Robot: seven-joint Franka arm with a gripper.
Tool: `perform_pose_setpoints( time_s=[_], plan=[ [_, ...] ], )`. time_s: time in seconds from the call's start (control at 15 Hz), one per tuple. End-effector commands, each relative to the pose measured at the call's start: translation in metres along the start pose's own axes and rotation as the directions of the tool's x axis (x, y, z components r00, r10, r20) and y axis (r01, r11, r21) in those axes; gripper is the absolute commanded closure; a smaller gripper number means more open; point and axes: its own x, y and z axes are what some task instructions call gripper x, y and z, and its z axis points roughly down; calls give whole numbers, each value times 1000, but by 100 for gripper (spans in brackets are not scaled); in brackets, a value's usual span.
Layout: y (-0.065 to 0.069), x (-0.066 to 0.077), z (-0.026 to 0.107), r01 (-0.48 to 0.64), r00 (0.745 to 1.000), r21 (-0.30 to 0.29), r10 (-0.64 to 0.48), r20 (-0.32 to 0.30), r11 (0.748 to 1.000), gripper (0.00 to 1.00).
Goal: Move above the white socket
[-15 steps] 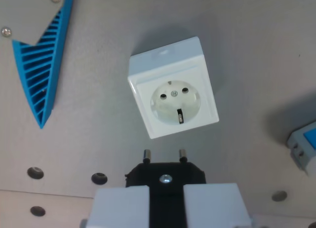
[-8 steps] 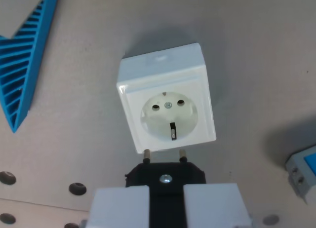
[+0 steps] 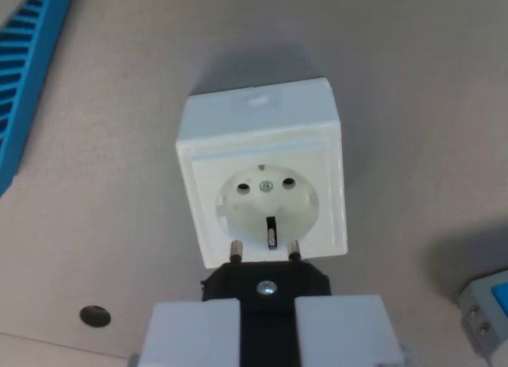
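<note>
The white socket (image 3: 262, 180) is a square box on the grey table, filling the middle of the wrist view, its round recess with two holes and a centre screw facing up. My gripper (image 3: 267, 323) is at the bottom centre, shut on a black plug (image 3: 266, 282) between its white fingers (image 3: 194, 331). The plug's two metal pins point up the picture, and their tips overlap the socket's lower edge just below the recess. The plug is above the socket's face; no contact shows.
A blue ribbed plastic part (image 3: 24, 73) lies at the upper left. A grey-and-blue block (image 3: 486, 311) sits at the lower right edge. A round hole (image 3: 95, 315) is in the table at the lower left.
The camera has moved toward the socket: it now looks larger and lower in the picture, and the plug's pins, once short of it, now overlap its lower edge. The blue part is now partly out of view at the left.
</note>
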Motion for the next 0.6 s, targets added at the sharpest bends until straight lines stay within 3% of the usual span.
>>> perform_pose_setpoints(
  time_s=[0.07,0.6],
  plan=[
    [4,-8,11,95,989,-47,-100,-109,994,100],
    [4,-12,21,82,990,-49,-87,-115,995,100]
  ],
)
